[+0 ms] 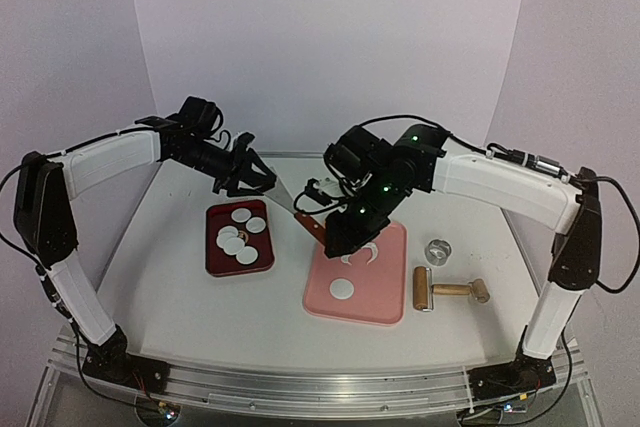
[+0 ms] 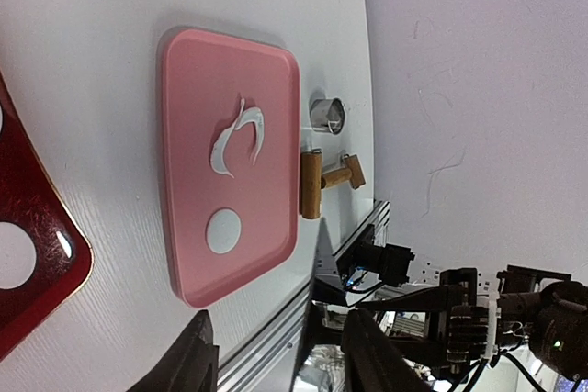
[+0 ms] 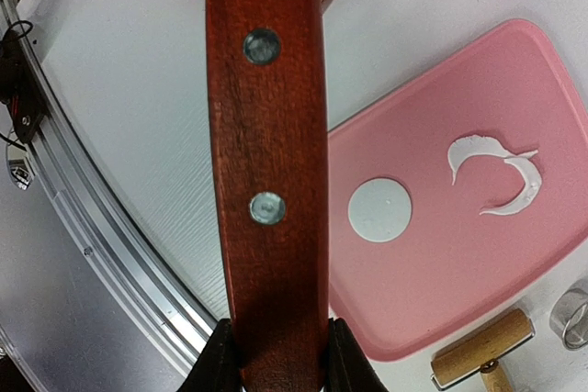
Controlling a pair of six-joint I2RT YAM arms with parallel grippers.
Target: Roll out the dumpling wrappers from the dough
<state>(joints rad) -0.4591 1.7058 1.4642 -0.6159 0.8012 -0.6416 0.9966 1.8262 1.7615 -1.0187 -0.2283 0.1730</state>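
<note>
**Wrappers cut, scraper in hand:** A wooden-handled scraper [image 3: 266, 181] is gripped by the right fingers [image 3: 219, 362] above the middle of the counter [image 1: 170, 247], with its metal blade pointed toward a dark red tray [image 1: 215, 264]. The left fingers [image 2: 195, 363] are held apart near the tray's far end, with the scraper's blade between them. A cluster of round dumpling wrappers [image 1: 240, 214] is laid in the tray, left of the counter's centre. 1 more wrapper [image 1: 345, 289] is seen on a pink board [image 1: 385, 299] toward the counter's near edge, close to a curved scrap of dough [image 2: 234, 140]. A rolling pin [image 1: 450, 290] and a metal ring cutter [image 1: 437, 250] are placed just beside the board, toward the right edge.
</note>
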